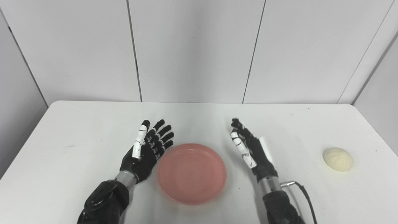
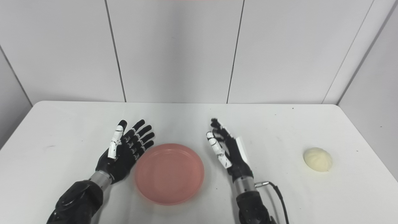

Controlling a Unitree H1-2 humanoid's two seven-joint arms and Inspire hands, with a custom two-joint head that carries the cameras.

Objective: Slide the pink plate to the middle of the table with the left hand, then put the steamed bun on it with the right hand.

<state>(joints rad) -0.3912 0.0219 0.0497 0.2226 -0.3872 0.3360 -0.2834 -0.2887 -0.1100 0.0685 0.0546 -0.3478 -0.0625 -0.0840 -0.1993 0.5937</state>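
Note:
The pink plate (image 1: 191,173) lies empty on the white table (image 1: 77,130), near the front middle. My left hand (image 1: 147,149) is open, palm facing right, just left of the plate's rim, close to it or touching it. My right hand (image 1: 248,146) is open and empty, palm facing left, a short way right of the plate. The cream steamed bun (image 1: 338,159) sits on the table far to the right, well apart from my right hand. The plate (image 2: 169,173) and the bun (image 2: 317,159) also show in the right eye view.
Grey wall panels (image 1: 192,49) stand behind the table's far edge. A black cable (image 1: 306,194) runs from my right wrist toward the front edge. The table's right edge lies just past the bun.

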